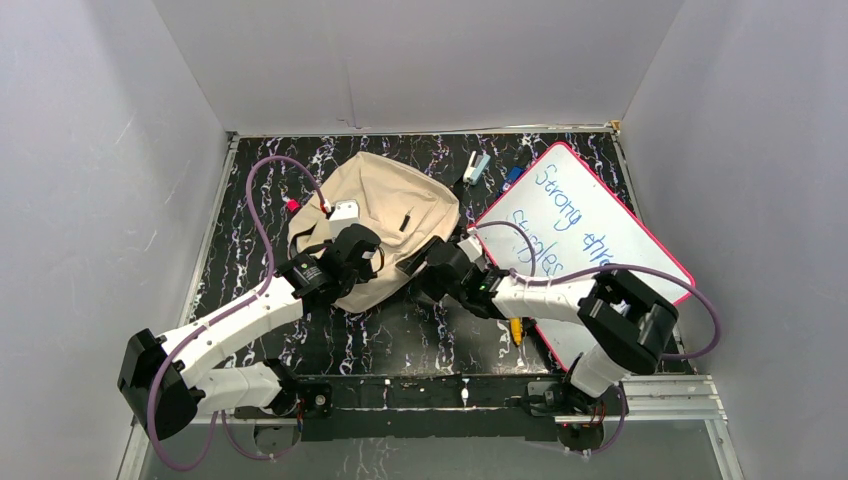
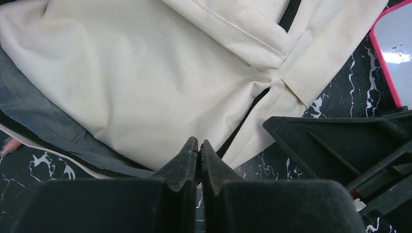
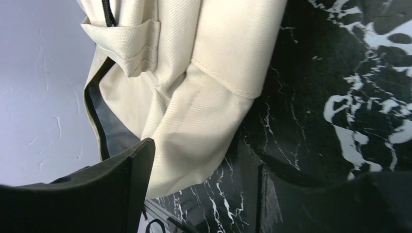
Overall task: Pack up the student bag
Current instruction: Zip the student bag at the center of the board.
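Hiding student bag (image 1: 395,205) edge: left jaws, closed | whiteboard (image 1: 625,245) writing partly covered

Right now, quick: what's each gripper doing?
Left gripper: shut at the student bag edge; any pinch of fabric cannot be told.
Right gripper: open around the bag's corner, not gripping.

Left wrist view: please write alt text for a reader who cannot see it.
A cream fabric backpack with a black zipper fills most of the frame, lying on a black white-veined table. At bottom centre the left gripper has its black jaws shut, tips at the bag's near edge. A corner of a pink-framed whiteboard shows at upper right.
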Controlling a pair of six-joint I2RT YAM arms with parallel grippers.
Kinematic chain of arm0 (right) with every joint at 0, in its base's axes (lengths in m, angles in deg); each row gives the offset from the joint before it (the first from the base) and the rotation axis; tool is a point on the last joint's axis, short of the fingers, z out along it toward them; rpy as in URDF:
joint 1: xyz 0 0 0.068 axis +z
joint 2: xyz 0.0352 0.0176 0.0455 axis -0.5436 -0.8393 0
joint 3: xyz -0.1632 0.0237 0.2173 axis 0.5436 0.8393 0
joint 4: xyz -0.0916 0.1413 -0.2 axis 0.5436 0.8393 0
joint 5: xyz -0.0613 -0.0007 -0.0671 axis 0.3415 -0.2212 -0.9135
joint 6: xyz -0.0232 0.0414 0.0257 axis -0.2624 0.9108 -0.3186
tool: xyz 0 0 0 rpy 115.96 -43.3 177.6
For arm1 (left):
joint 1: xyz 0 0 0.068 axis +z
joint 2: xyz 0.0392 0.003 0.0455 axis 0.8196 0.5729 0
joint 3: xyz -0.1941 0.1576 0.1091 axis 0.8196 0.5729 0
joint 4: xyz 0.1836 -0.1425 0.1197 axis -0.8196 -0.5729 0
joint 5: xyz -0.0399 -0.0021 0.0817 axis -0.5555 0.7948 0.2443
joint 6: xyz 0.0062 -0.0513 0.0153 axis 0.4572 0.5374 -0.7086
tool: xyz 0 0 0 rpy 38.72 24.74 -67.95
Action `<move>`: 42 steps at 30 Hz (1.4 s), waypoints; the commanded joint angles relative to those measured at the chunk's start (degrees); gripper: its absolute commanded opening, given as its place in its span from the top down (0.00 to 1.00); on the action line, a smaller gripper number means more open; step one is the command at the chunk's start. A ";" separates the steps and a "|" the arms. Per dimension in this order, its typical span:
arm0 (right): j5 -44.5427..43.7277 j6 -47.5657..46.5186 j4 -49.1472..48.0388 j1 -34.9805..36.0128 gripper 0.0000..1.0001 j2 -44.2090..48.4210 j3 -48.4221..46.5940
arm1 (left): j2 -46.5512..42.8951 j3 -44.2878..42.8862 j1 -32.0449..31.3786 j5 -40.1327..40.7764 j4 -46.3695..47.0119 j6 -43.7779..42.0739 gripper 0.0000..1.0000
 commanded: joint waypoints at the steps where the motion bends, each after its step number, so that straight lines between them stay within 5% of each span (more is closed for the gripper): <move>1: 0.29 0.26 -4.39 -0.12 0.34 -2.14 -3.27 | -1.12 -0.45 0.09 0.63 -0.16 -0.49 1.00; 11: -3.00 -6.53 -7.49 -1.16 1.00 0.93 -0.70 | -1.62 -0.50 0.56 1.99 -0.75 -1.84 1.00; 25: -4.46 -33.71 8.59 -9.15 1.00 13.04 -4.82 | -1.28 -3.11 9.43 0.40 -3.67 -7.64 1.00; 42: -2.35 -44.45 16.88 -17.98 1.00 18.14 -1.30 | -7.00 -3.25 11.90 3.09 -12.10 -7.63 1.00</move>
